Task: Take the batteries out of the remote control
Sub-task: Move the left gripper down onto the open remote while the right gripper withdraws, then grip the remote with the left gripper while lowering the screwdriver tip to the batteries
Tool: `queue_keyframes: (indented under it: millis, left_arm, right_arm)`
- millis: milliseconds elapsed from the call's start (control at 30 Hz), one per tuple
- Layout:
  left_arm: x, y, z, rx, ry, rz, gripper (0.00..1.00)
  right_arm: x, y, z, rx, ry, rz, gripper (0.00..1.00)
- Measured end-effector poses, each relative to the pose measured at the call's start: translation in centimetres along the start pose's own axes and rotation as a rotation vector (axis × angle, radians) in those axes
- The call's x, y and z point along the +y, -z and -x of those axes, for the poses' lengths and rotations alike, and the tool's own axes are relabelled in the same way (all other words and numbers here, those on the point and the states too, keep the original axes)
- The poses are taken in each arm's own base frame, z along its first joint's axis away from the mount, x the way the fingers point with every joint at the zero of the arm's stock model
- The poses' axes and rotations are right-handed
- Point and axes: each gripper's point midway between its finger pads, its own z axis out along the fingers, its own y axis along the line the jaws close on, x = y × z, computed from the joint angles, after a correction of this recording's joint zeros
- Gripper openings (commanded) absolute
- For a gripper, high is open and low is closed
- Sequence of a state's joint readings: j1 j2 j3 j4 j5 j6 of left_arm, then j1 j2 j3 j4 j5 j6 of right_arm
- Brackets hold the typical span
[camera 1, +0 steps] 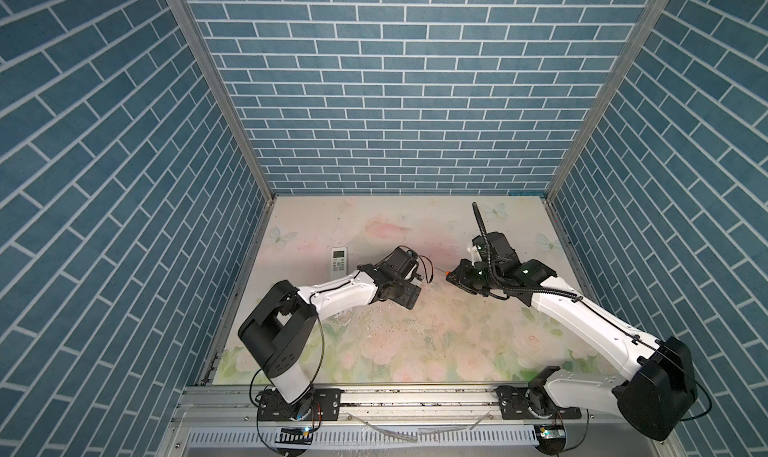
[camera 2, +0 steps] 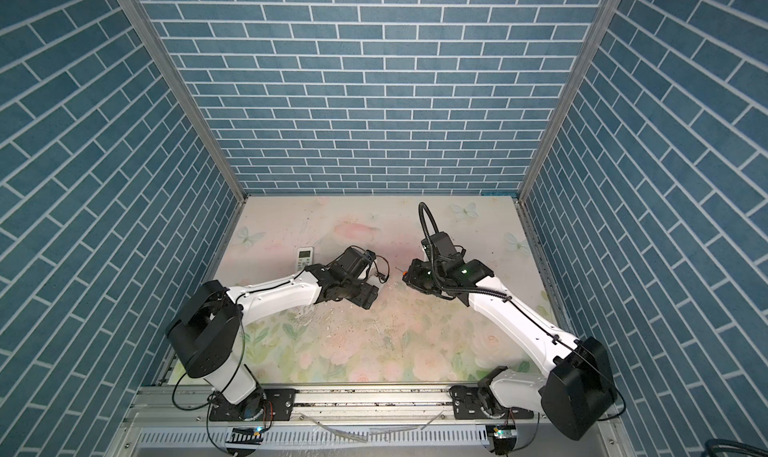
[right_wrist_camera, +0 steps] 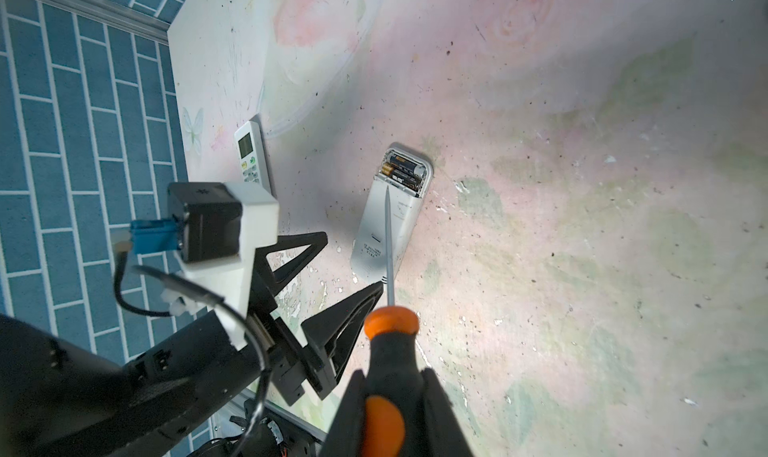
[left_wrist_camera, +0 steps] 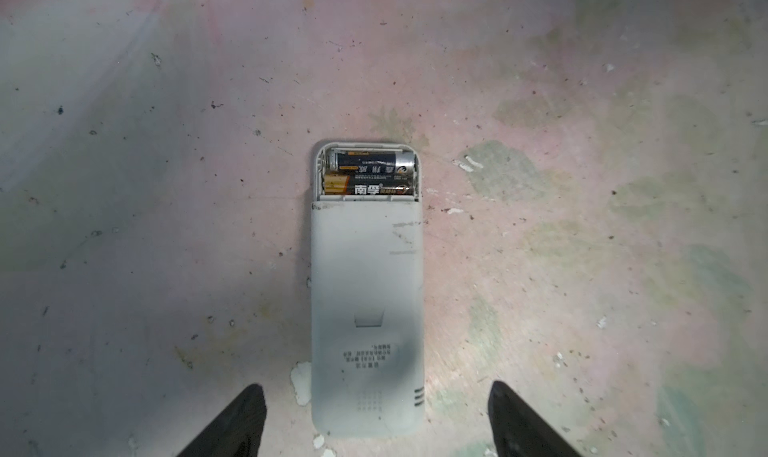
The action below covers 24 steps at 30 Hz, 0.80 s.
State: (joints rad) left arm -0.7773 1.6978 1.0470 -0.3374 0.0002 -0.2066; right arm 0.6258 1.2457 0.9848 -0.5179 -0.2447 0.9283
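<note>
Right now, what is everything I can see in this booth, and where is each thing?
face-down remote control: one, white, mid-table, battery compartment open.
batteries: two showing, black with gold-orange ends, side by side in that compartment.
face-up remote control: one, white with display and buttons, near the left wall.
screwdriver: one, orange-and-black handle, grey shaft aimed at the open compartment.
table: one, pale floral print, scuffed.
walls: three, blue brick pattern, around the table.
left gripper: one, black, open, a finger on either side of the face-down remote control's end.
right gripper: one, black, shut on the screwdriver.
</note>
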Motion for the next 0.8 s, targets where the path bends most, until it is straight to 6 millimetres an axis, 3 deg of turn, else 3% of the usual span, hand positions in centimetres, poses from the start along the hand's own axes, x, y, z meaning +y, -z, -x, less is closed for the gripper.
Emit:
queue_keyframes:
  millis: [367,667,800]
  left_arm:
    - [0.1,-3.5,-1.3,0.099,-0.068,0.036,0.77]
    - [0.2,-3.9,-1.0,0.113,-0.085,0.050,0.53]
    - [0.2,-3.9,-1.0,0.112,-0.084,0.049,0.49]
  right_arm:
    - [-1.2,-0.4,0.0,0.007,-0.025,-0.005,0.00]
    - [-2.2,-0.7,0.0,0.012,-0.049,-0.004,0.00]
    - [-2.6,-0.9,-0.2,0.013,-0.051,-0.006,0.00]
